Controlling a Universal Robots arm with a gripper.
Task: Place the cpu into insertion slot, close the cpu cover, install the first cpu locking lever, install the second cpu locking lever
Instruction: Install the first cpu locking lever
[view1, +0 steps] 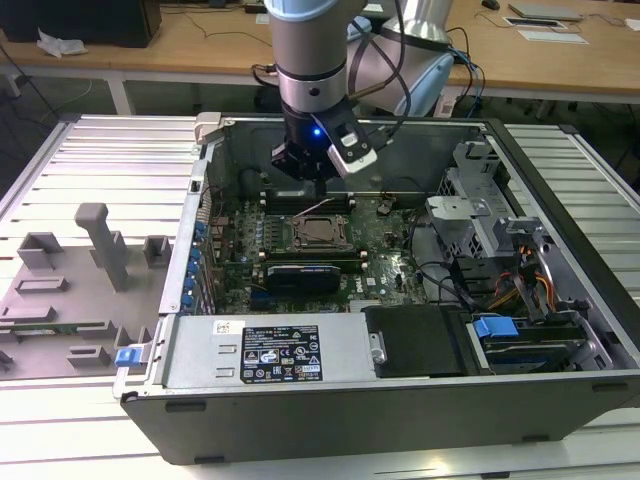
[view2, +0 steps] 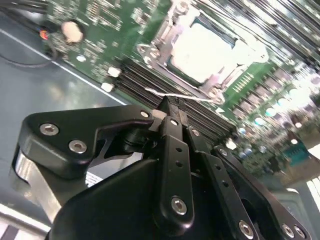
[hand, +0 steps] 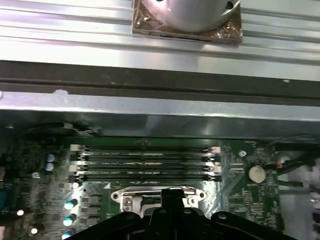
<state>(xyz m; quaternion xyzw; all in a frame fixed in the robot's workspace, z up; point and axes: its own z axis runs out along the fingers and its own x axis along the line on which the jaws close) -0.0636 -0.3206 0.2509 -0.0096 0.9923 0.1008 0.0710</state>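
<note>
We count one arm, and its one gripper (view1: 318, 195) hangs inside one open computer case (view1: 560, 250) that lies on a slatted metal worktop (view1: 100, 160). The fingers (view2: 170, 135) are drawn together, with no gap visible at their tips. One thin silvery wire lever (view2: 175, 95) runs right across those tips, and we cannot tell whether it is pinched or only touched. There is one cpu (view2: 202, 50). It sits in the one insertion slot (view1: 318, 247) on the green board, its pale metal top facing up, just beside the fingertips. The one cpu cover (view2: 218, 80) lies flat as a frame around it. In the first wrist view we count four long memory slots (hand: 145, 164) in a row beside the socket, and one round coin cell (hand: 256, 173). In the exterior view one long black card (view1: 305, 272) stands on the near side of the socket. There are also two blue plastic tabs, one at the case's near corner (view1: 125, 356) and one by the drive bay (view1: 495, 326). On the exterior view's left lies one grey fixture tray (view1: 60, 300) with several raised blocks. As for writing, the metal housing along the near wall carries two white labels, one large (view1: 280, 352) and one small (view1: 228, 327). Both have dark print too fine for us to make out.
</note>
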